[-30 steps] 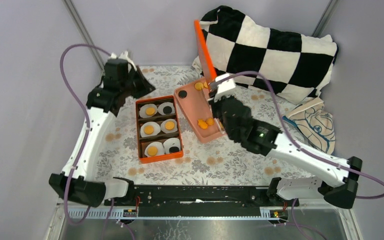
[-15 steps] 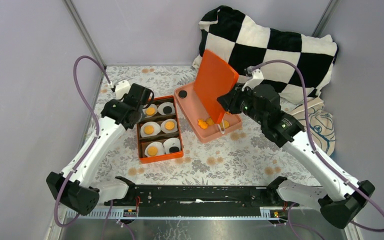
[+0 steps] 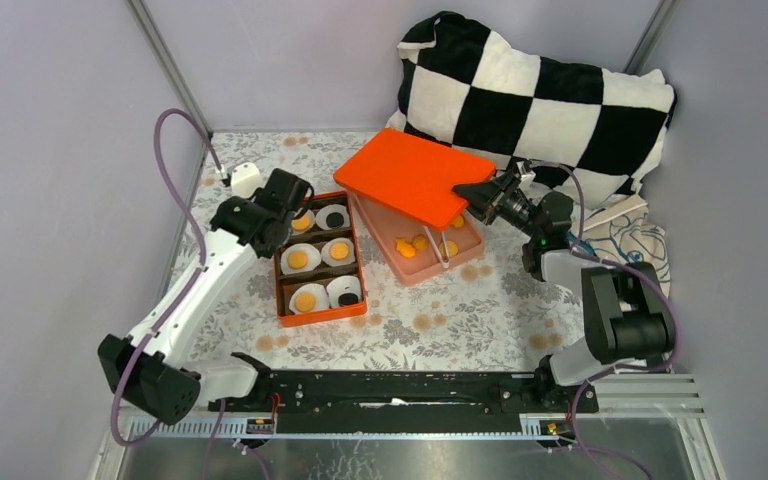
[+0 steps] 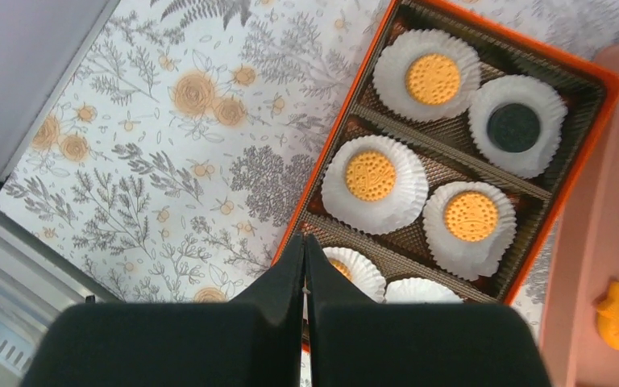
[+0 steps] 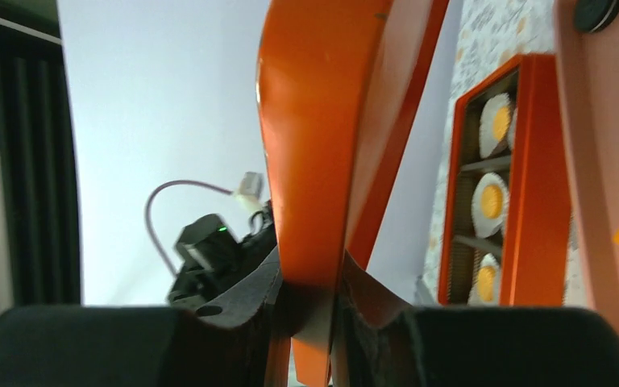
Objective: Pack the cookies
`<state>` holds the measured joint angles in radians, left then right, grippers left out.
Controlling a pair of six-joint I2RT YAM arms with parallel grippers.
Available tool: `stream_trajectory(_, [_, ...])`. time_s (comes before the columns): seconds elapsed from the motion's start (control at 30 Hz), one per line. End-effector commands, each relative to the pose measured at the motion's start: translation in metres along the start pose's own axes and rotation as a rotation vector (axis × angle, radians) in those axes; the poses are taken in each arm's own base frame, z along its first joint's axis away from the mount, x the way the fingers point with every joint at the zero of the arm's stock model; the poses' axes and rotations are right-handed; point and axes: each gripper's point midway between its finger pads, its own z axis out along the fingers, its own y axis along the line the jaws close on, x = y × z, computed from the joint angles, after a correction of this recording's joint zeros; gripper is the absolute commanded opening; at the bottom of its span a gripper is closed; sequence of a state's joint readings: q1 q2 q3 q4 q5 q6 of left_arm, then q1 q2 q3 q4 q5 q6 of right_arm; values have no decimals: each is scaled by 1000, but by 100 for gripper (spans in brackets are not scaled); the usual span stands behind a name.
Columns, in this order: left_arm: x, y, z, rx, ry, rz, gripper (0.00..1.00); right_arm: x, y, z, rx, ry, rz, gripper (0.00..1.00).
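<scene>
An orange box [image 3: 318,258] holds golden cookies [image 3: 298,259] and black cookies [image 3: 333,214] in white paper cups. Loose orange cookies [image 3: 407,247] lie on the pink tray [image 3: 430,268] to its right. My right gripper [image 3: 468,192] is shut on the right edge of the orange lid [image 3: 415,178] and holds it nearly flat above the tray's far half. In the right wrist view the lid [image 5: 322,121] sits between my fingers [image 5: 314,282]. My left gripper [image 3: 285,200] is shut and empty over the box's far left corner. Its tips [image 4: 304,242] hover at the box's left rim [image 4: 334,133].
A black-and-white checkered pillow [image 3: 550,100] leans on the back wall. A printed cloth bag [image 3: 635,245] lies at the right. Grey walls close in the floral table cloth [image 3: 240,290]. A black disc [image 5: 596,10] sits at the pink tray's far end.
My right gripper has swung the orange lid from upright down to nearly flat over the pink tray, the arm folding back to the right. My left gripper has come in over the box.
</scene>
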<state>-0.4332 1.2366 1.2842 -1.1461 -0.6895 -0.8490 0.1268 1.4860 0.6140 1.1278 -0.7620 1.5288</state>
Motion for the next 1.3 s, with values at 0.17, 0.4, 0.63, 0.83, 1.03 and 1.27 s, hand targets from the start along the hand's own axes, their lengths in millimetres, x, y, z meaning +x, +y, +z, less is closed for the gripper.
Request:
stream_trajectory(0.17, [102, 34, 26, -147, 223, 36, 0, 19, 112, -19, -408, 163, -233, 10])
stream_trajectory(0.4, [139, 44, 18, -221, 275, 113, 0, 9, 116, -17, -405, 170, -239, 8])
stream_trajectory(0.63, [178, 48, 16, -275, 321, 202, 0, 4, 125, -23, -417, 146, -248, 8])
stream_trajectory(0.83, [178, 59, 6, -304, 254, 142, 0, 2, 120, -21, -404, 155, -238, 8])
stream_trajectory(1.03, [192, 56, 21, -274, 238, 55, 0, 7, 119, -23, -396, 175, -248, 7])
stream_trajectory(1.27, [170, 51, 56, -269, 232, 2, 0, 9, 118, -25, -394, 181, -251, 7])
